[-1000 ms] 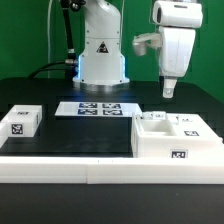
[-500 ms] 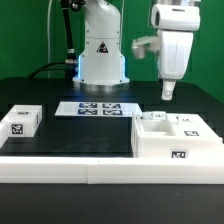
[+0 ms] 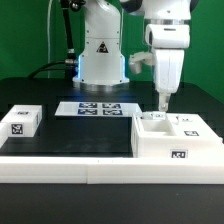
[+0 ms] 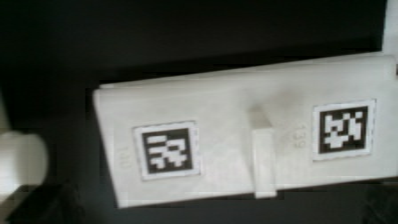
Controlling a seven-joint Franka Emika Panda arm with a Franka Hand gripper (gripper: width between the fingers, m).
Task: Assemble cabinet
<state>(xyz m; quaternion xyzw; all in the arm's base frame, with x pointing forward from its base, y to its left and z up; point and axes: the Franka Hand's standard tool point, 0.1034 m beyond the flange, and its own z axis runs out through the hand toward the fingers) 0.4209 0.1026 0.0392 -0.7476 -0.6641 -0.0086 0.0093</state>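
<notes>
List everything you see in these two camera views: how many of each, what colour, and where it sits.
cabinet: one, white with black-and-white tags, on the table at the exterior view's right; it fills the wrist view.
small block: one, white with two tags, at the exterior view's left.
marker board: one, white with several tags, flat in front of the robot base.
table: one, black top.
ledge: one, white, along the table's near edge.
robot base: one, white, behind the marker board.
gripper: one, white, just above the cabinet; it is open.
</notes>
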